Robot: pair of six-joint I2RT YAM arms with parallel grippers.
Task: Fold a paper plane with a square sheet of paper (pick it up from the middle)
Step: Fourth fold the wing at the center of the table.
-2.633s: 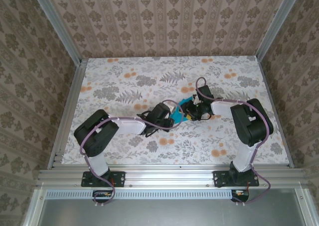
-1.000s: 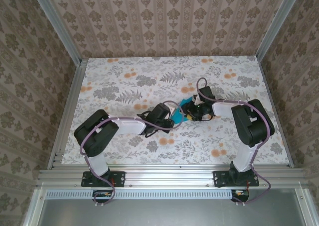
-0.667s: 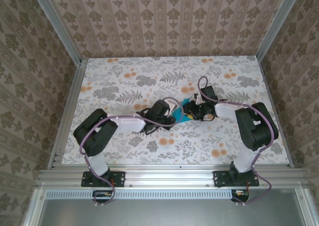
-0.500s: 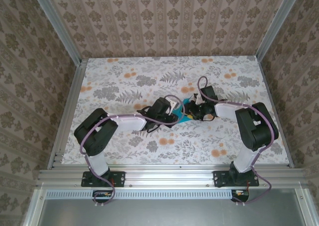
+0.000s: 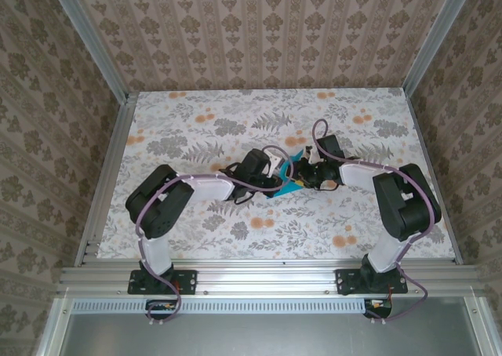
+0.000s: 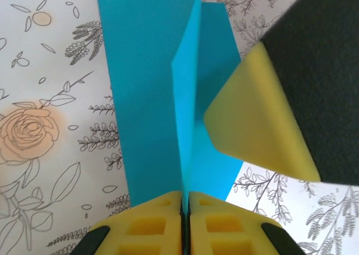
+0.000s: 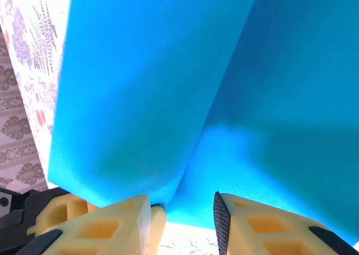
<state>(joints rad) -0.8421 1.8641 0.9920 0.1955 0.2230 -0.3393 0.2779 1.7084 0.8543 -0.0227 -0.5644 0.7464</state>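
Floral tabletop (image 5: pixel 376 215) beneath, the left tool (image 6: pixel 184 203) clamps the square sheet of paper (image 6: pixel 146 86) at its crease; the right tool (image 7: pixel 182 210), apparently parted, should flatten evenly.

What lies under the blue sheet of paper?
The floral table shows around the blue sheet of paper. The part directly beneath is covered, so it cannot be seen.

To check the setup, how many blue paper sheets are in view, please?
1: the creased paper, pinched in the left gripper, the right gripper open at its edge.
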